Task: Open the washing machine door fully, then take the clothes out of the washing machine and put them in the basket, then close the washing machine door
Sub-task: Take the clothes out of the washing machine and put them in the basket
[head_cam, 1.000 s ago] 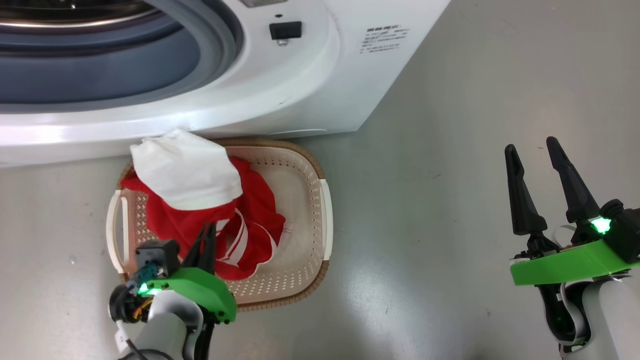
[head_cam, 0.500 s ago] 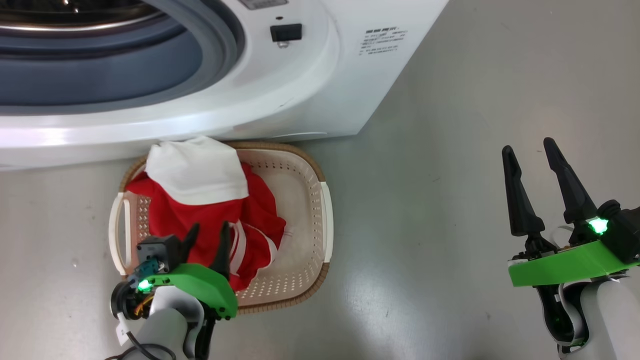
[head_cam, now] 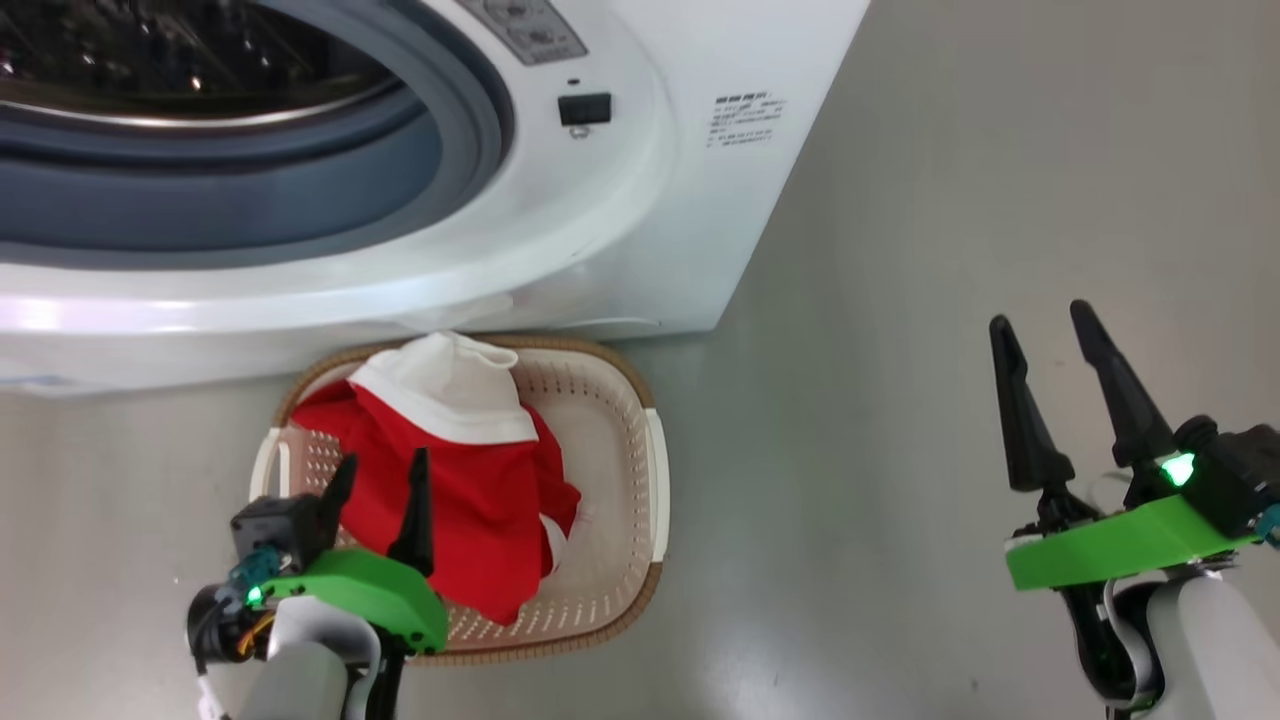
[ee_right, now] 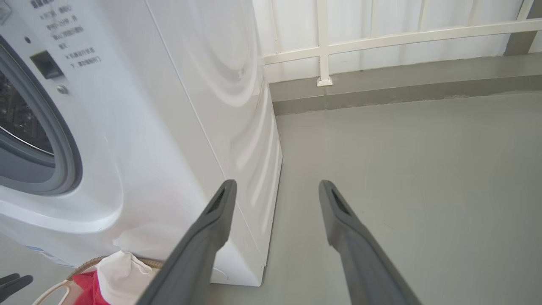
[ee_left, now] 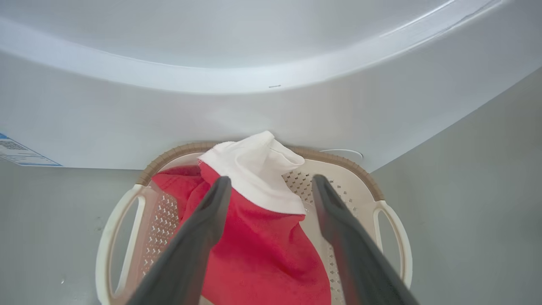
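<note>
The white washing machine (head_cam: 620, 220) stands with its mouth uncovered, showing the steel drum (head_cam: 180, 60) and grey-blue gasket (head_cam: 250, 200); the washing machine door is out of view. The cream basket (head_cam: 656, 470) sits on the floor against the machine's front. Red clothes (head_cam: 470, 490) with a white part lie heaped in it. My left gripper (head_cam: 383, 468) hovers open just above the heap, nothing between its fingers. In the left wrist view the left gripper (ee_left: 271, 180) frames the clothes (ee_left: 262, 250) and basket (ee_left: 383, 207). My right gripper (head_cam: 1040, 318) is open, off to the right over bare floor.
Grey floor (head_cam: 860, 450) spreads to the right of the machine and basket. In the right wrist view the machine's side panel (ee_right: 220, 84) ends near a low kerb and a white railing (ee_right: 324, 51). The basket rim (ee_right: 51, 292) peeks in at the lower left.
My left gripper went from shut on the red clothes to open, and the clothes dropped and settled in the basket. The head camera shifted, showing more of the drum. The right gripper stayed open.
</note>
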You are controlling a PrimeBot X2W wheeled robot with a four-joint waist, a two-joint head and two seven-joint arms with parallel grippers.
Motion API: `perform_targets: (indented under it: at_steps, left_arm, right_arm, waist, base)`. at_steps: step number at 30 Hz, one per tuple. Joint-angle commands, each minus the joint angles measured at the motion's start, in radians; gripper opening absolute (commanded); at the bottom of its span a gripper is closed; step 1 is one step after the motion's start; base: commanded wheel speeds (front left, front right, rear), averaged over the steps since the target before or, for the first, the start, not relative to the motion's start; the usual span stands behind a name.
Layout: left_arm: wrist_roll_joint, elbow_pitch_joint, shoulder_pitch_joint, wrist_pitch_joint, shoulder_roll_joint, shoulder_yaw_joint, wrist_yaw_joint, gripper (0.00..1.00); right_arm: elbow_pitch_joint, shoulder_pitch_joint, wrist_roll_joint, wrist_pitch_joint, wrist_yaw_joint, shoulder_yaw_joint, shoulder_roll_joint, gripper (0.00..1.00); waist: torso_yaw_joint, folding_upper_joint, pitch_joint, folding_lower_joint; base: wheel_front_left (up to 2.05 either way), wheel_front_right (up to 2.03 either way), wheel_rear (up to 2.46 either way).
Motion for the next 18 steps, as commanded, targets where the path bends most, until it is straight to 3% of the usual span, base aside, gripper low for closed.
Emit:
perform_targets:
  at_steps: [1, 18]
  left_arm:
    - [0.019, -0.032, 0.041, -0.005, 0.026, 0.042, -0.002, 1.0]
    - [0.133, -0.311, 0.185, -0.005, 0.026, 0.156, -0.038, 1.0]
  right_arm:
    - [-0.014, 0.035, -0.002, -0.006, 0.005, 0.022, 0.001, 1.0]
    - [0.019, 0.144, 0.003, -0.006, 0.005, 0.002, 0.002, 1.0]
  waist:
    - [-0.003, -0.0001, -0.051, 0.0]
    - [-0.002, -0.0001, -0.254, 0.0]
  base:
    - [0.0, 0.0, 0.0]
    - [0.0, 0.0, 0.0]
